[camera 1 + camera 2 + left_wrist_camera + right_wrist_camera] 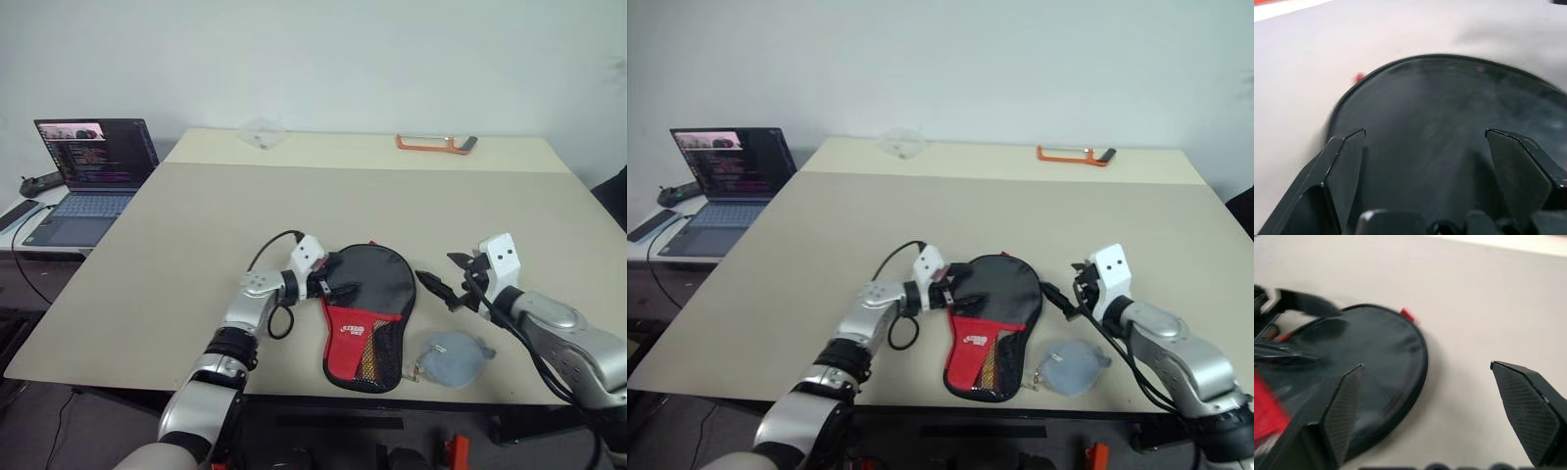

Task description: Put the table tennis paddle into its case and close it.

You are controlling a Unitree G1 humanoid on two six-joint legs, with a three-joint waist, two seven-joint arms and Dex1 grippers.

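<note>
The case [370, 284], a black paddle-shaped pouch with a red mesh panel [351, 333], lies flat near the table's front edge. A light-wood strip [370, 360] shows through the mesh at its narrow end and looks like the paddle's handle. The rest of the paddle is hidden. My left gripper [338, 287] is open at the case's left rim; in the left wrist view its fingers [1344, 166] stand apart over the black fabric [1425, 98]. My right gripper [446, 284] is open just right of the case, in the right wrist view its left finger is over the black fabric and its right finger over bare table.
A small grey round pouch [453, 357] lies to the right of the case's narrow end, below my right gripper. An open laptop [93, 176] stands on a side table at the left. At the far edge lie an orange tool [436, 144] and a clear plastic piece [262, 132].
</note>
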